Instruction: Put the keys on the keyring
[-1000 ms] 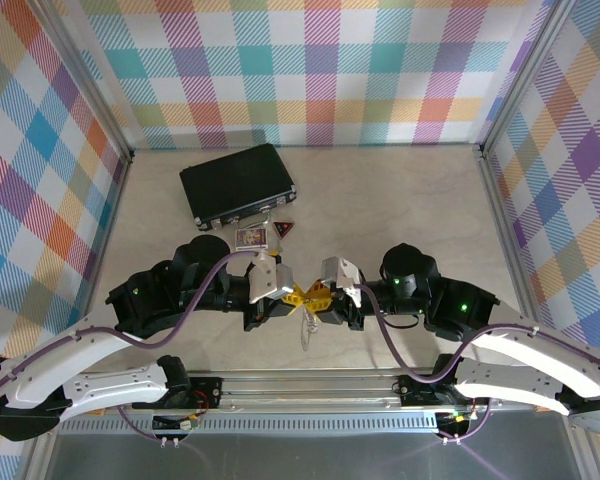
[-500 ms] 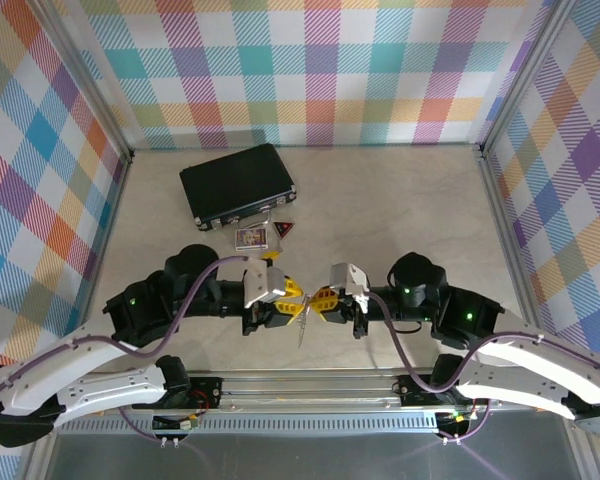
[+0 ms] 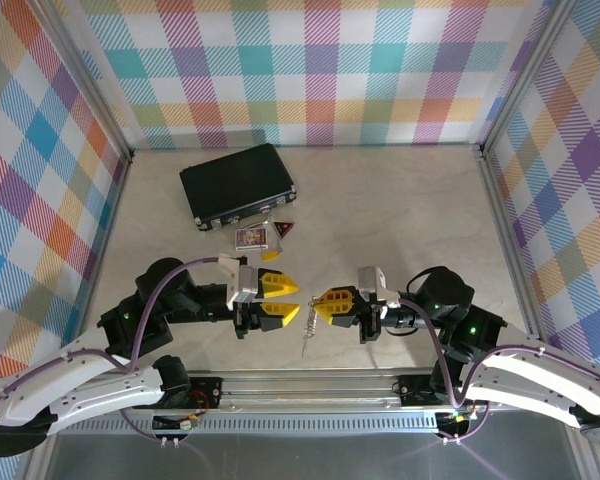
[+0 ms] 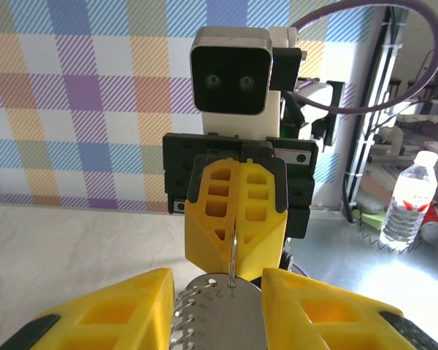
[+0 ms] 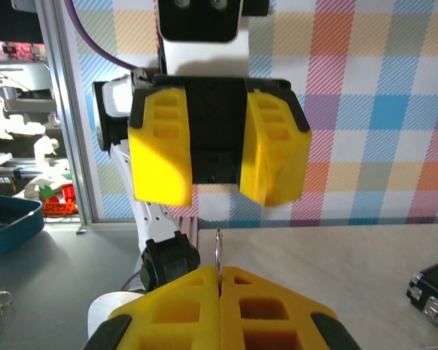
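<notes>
The keyring hangs above the table between my two grippers. In the left wrist view it is a flat grey metal plate with a silvery chain along its left side and a thin wire ring through its top hole. My right gripper is shut on that ring. My left gripper is open, and its yellow fingers stand either side of the plate without touching it. A small yellow piece, seemingly the head of the keys, lies on the table by the picture card.
A black case lies at the back left. In front of it are a small picture card and a red-and-black triangular tag. Checkered walls close in the table on three sides.
My left gripper has opened and drawn back to the left. The right gripper has moved right, still holding the keyring's ring, so a gap now stands between the two.
</notes>
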Controlling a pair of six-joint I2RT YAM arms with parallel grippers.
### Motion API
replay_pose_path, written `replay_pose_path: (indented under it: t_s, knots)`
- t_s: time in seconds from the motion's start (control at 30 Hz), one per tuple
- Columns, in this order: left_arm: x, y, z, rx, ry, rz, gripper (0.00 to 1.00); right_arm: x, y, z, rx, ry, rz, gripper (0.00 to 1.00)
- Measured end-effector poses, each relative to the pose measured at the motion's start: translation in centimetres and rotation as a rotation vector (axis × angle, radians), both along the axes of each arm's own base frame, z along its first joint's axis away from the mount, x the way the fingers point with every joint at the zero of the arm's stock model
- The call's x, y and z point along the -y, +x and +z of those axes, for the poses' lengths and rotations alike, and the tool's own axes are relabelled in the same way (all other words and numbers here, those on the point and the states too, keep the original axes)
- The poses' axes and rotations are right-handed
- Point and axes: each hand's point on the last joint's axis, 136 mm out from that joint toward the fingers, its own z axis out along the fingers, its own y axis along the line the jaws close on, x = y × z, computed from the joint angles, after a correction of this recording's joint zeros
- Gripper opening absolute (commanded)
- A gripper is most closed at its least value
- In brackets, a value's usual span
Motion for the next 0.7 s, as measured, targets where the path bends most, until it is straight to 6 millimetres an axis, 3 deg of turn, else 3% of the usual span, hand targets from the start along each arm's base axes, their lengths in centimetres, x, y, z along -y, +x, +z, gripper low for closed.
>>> replay_pose_path:
  t_s: [0.13,0.5,0.7]
  knots:
    - [0.6,-0.1,-0.1,-0.015,-0.005,-0.020,0.36,-0.2,-0.1,0.5,0.000,0.027,0.013,0.00]
    - [1.1,-0.3,0.2,-0.028,-0.022,-0.052,0.18,-0.3,-0.3,1.3,0.013,0.073,0.030,0.00]
    - [1.3,-0.4,0.4,-0.024,-0.032,-0.066,0.17,-0.3,-0.3,1.5,0.018,0.083,0.030,0.00]
